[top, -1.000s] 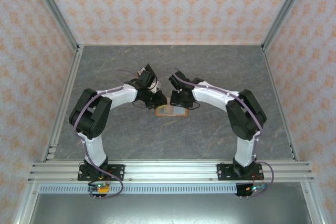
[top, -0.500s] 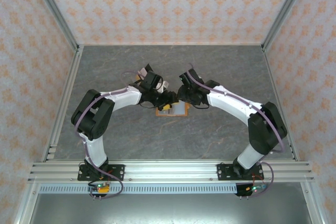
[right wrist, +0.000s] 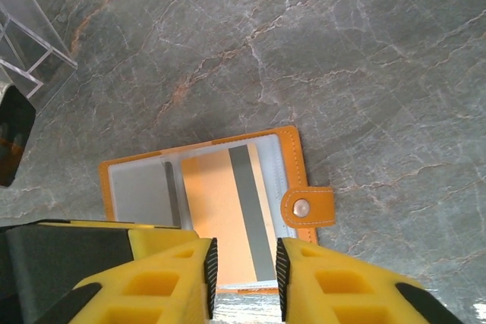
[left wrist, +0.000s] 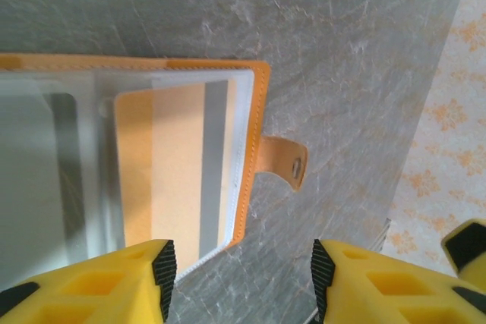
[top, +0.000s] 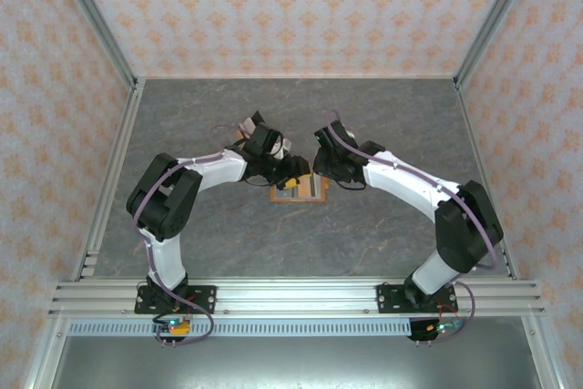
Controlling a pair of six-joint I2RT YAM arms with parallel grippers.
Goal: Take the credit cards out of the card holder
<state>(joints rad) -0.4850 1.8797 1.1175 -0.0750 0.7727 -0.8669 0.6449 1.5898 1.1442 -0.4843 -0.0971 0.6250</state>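
Since the card holder point(left wrist: 260, 111) is laid open and flat on the grey marbled table point(top: 228, 116), midway between the two arms and beneath both wrists, the credit cards point(right wrist: 228, 187) are seen through its clear sleeves point(left wrist: 244, 134). An orange card with a grey stripe point(right wrist: 220, 214) is held in the page next to the snap tab point(right wrist: 307, 207), and a grey card point(right wrist: 140, 191) in the page beside it. Neither has yet been drawn out. The striped card's long axis is pointed straight at the right gripper point(right wrist: 243, 278). Its jaws are drawn in to a narrow slot set right over the card's near short edge, and neither sleeve nor card is nipped. The left gripper point(left wrist: 243, 282) is part open with nothing between its fingers point(left wrist: 114, 286). The holder's corner below the tab is straddled, one finger over the sleeve, the other over bare table. The right gripper is judged the better placed: a pull along the card's length, toward that wrist, is called for, with the holder pinned by the left.
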